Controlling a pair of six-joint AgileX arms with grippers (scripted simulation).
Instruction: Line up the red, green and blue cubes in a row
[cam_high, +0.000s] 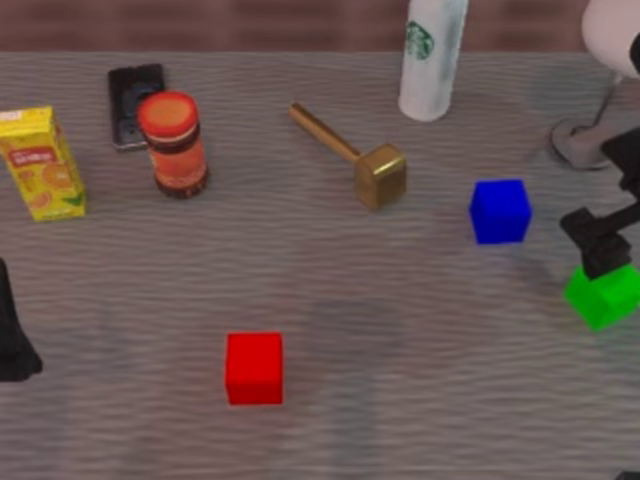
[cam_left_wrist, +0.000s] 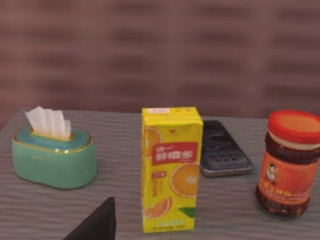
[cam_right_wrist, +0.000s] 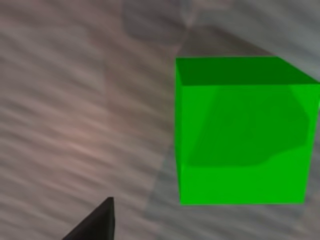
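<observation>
We are seeing a yellow juice carton (cam_high: 40, 163) standing at the table's left beside a red-lidded brown jar (cam_high: 176, 144), a dark, possibly phone-like slab (cam_high: 132, 104) lying behind them, a brass hammer (cam_high: 357, 157) resting mid-table, a white cup (cam_high: 432, 55), and a green tissue box (cam_left_wrist: 54, 155).

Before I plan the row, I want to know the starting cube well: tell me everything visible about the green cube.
The green cube is a plain, matte, bright green block with sharp edges and no markings. It sits flat on the grey table near the top view's right edge, below and right of the blue cube. The right end effector hangs directly over it, shading one face; whether they touch cannot be told.
</observation>
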